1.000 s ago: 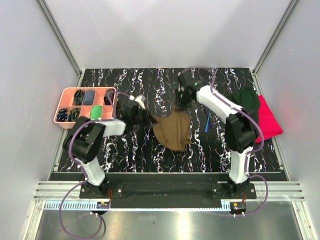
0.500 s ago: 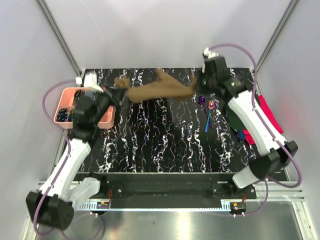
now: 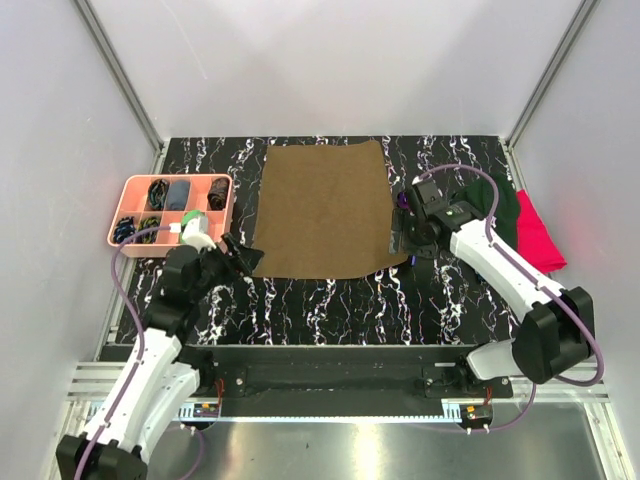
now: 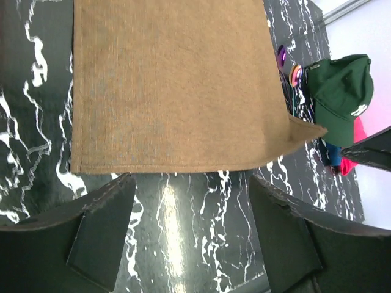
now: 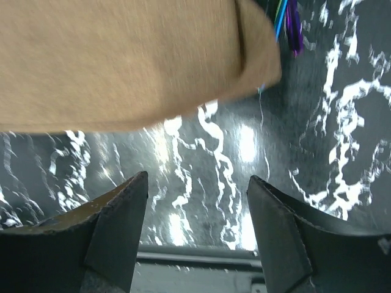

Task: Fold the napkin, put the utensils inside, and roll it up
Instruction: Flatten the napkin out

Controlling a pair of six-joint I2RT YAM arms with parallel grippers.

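The olive-brown napkin (image 3: pixel 322 210) lies spread flat in the middle of the black marble table. My left gripper (image 3: pixel 243 256) stands open just off its front-left corner; in the left wrist view the napkin (image 4: pixel 171 85) ends a little ahead of the empty gripper (image 4: pixel 190 180). My right gripper (image 3: pixel 405 238) stands open at the front-right corner. There the napkin (image 5: pixel 122 61) curls up slightly, clear of the gripper (image 5: pixel 197 177). The utensils (image 4: pixel 288 62) lie beside the napkin's right edge. Their purple-blue handles (image 5: pixel 287 21) show in the right wrist view. The right arm mostly hides them from above.
A dark green cap (image 3: pixel 495 200) and a red cloth (image 3: pixel 538 240) lie at the right edge of the table. A pink compartment tray (image 3: pixel 130 190) with small items stands at the left. White walls close in the table on three sides.
Both arms pulled the napkin from the back toward the front and laid it out flat. Both grippers have opened and let go of its corners.
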